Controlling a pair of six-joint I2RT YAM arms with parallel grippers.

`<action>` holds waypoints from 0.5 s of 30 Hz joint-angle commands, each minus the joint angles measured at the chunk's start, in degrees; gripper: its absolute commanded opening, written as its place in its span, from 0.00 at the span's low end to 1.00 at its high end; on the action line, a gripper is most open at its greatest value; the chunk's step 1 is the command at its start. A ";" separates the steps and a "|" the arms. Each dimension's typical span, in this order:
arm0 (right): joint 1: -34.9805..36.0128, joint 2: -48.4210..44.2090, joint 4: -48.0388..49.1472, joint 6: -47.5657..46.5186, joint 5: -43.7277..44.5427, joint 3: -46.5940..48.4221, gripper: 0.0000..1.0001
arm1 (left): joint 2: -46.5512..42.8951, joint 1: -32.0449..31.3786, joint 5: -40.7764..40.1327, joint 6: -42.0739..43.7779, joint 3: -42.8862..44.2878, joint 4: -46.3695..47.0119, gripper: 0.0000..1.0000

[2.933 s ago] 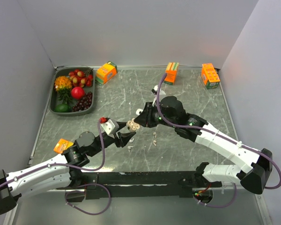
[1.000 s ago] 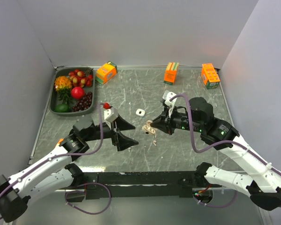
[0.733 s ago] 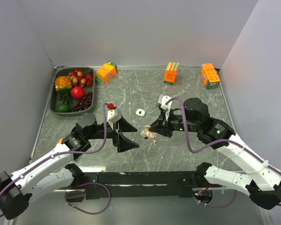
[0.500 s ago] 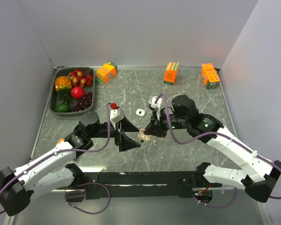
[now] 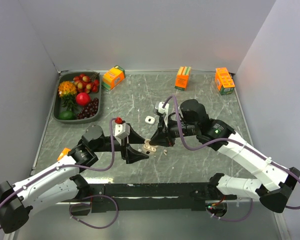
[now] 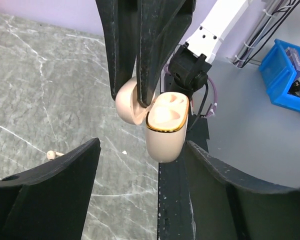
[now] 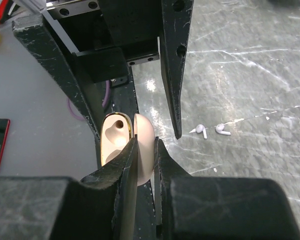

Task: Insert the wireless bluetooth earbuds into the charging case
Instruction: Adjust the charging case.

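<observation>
right fingers [image 7: 117, 172]: clenched on lid [image 7: 146, 150] of open charging case [image 6: 164, 131], held off table [image 7: 250, 75].
left fingers [image 6: 50, 185]: spread, flanking case body, no contact seen.
sockets [image 6: 162, 112]: both empty.
earbuds [image 7: 201, 131]: two lying on table, apart from case.
progress: case is open; both insertions remain.

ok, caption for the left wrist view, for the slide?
Right claw holds the open charging case by one half, just ahead of the open left claw.
</observation>
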 commanded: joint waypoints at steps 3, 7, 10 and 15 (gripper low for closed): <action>1.07 0.34 2.20 0.15 -1.24 2.84 0.00 | -1.16 -0.27 -0.18 -0.36 -0.42 5.38 0.71; 1.25 0.69 2.20 0.15 -0.80 2.84 0.00 | -1.07 -0.27 0.79 -1.95 -0.16 6.70 0.71; 1.42 0.69 2.73 0.24 -0.10 2.58 0.00 | -0.81 -0.53 1.40 -2.47 0.19 6.53 0.69; 1.60 0.08 3.69 0.24 2.54 1.96 0.00 | -0.72 -0.79 2.63 -4.06 0.19 6.70 0.72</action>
